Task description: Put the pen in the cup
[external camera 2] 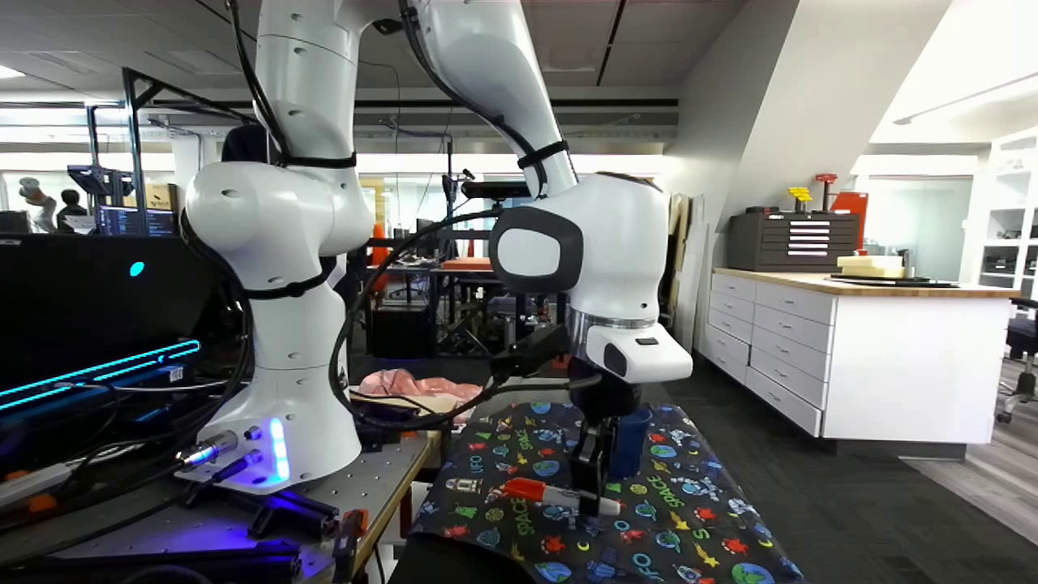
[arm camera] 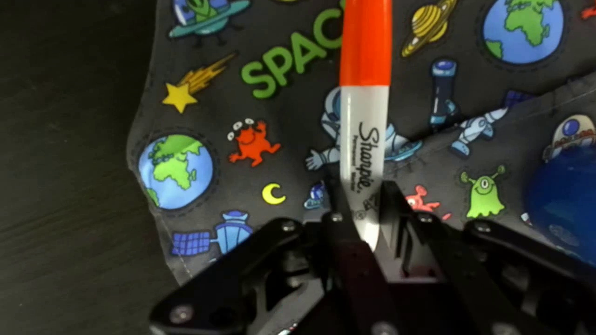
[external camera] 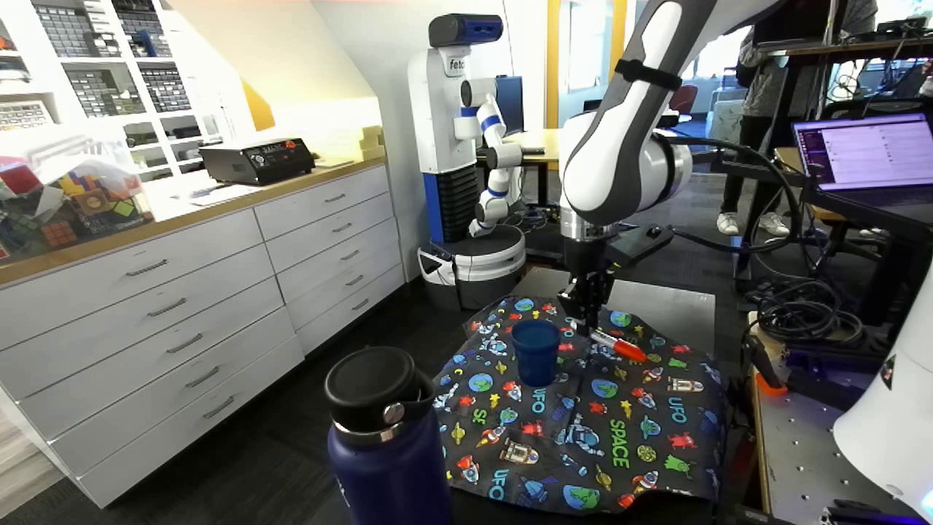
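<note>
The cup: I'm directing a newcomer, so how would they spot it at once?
In an exterior view, find the space-print cloth. Upright on it is a small, plain blue cup. Unlike the bigger black-lidded bottle in the foreground, it is open-topped.

Arm (external camera: 623, 157) arched overhead, gripper (external camera 2: 596, 501) pointing down, fingers (arm camera: 395, 202) drawn together in a grip.
In an exterior view the base (external camera 2: 284, 422) stands at lower left, the upper arm (external camera 2: 304, 97) rises toward the top edge, and the forearm (external camera 2: 491, 77) slants down to the wrist (external camera 2: 620, 243), right of centre. In the wrist view both fingers reach up from the bottom edge, nearly parallel.
</note>
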